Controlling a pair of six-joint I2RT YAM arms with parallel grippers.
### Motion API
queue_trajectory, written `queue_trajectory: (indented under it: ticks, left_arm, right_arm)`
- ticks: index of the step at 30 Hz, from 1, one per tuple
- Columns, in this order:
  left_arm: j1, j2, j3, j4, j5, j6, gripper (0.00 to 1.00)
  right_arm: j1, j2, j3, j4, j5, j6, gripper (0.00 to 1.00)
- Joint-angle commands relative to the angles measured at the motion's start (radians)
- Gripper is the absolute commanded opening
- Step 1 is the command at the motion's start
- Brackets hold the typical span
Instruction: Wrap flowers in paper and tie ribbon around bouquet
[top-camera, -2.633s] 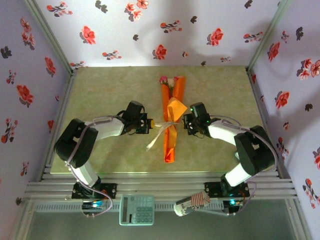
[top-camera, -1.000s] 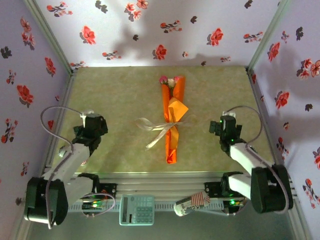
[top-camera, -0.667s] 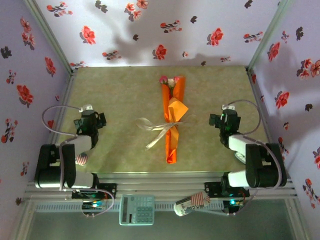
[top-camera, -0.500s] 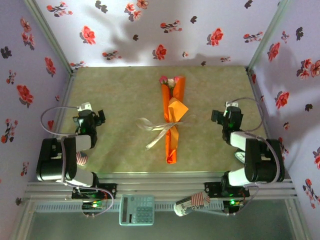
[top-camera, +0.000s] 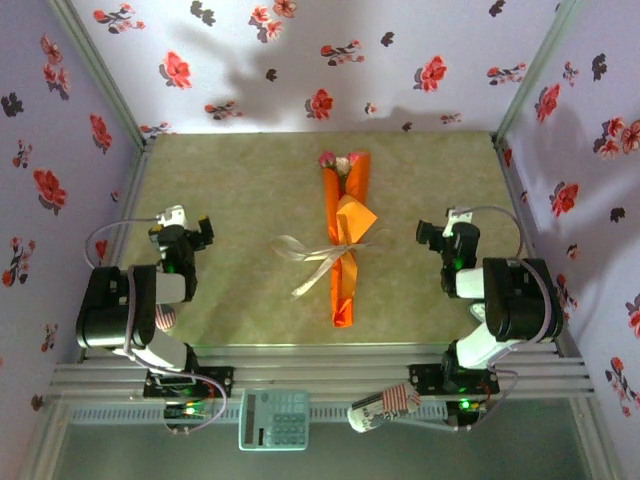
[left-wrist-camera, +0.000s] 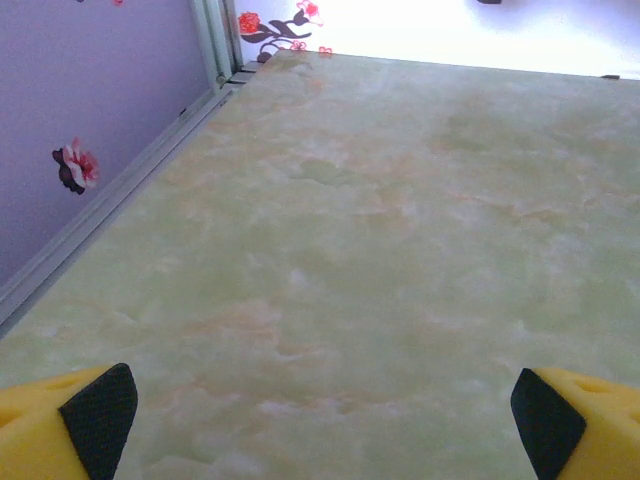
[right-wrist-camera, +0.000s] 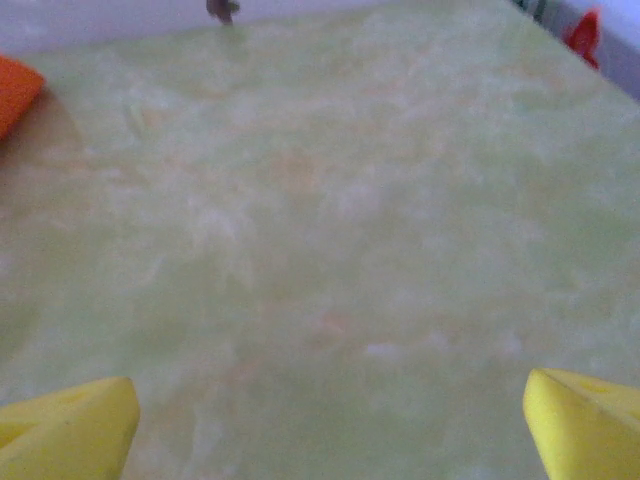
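Note:
The bouquet (top-camera: 343, 262) lies lengthwise in the middle of the table, a narrow orange paper (top-camera: 339, 300) cone. The pink and cream flowers (top-camera: 336, 162) peek out at its far end. The cream ribbon (top-camera: 308, 255) is tied round the cone's middle, with loops and tails trailing to the left. My left gripper (top-camera: 186, 229) rests at the table's left side, open, its yellow fingertips (left-wrist-camera: 68, 424) wide apart over bare tabletop. My right gripper (top-camera: 446, 233) sits at the right side, open and holding nothing. An orange corner of the paper (right-wrist-camera: 14, 88) shows at the right wrist view's upper left.
Purple walls with red flower prints (top-camera: 320, 102) close in the green marbled table (top-camera: 230, 180) on three sides. A metal rail (top-camera: 320, 378) runs along the near edge, with a calculator (top-camera: 273, 418) and a red-striped item (top-camera: 385, 408) below it.
Both arms have folded back toward their bases, drawing the grippers far outward and away from the bouquet. The bouquet lies unmoved, but the ribbon's loops have spread. Both grippers have opened.

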Motion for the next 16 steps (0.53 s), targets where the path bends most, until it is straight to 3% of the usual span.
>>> queue_trajectory:
  ticks: [1, 3, 16]
  left_arm:
    - [0.001, 0.004, 0.004, 0.007, 0.006, 0.025, 1.00]
    - [0.000, 0.002, -0.004, 0.020, 0.010, 0.028, 1.00]
    - [-0.002, 0.006, 0.002, 0.010, 0.007, 0.028, 1.00]
  right_arm:
    - [0.001, -0.002, 0.003, 0.033, 0.029, 0.021, 0.99]
    - [0.002, -0.017, 0.020, -0.025, 0.025, 0.023, 0.99]
    - [0.002, -0.010, 0.006, 0.016, 0.011, 0.017, 0.99]
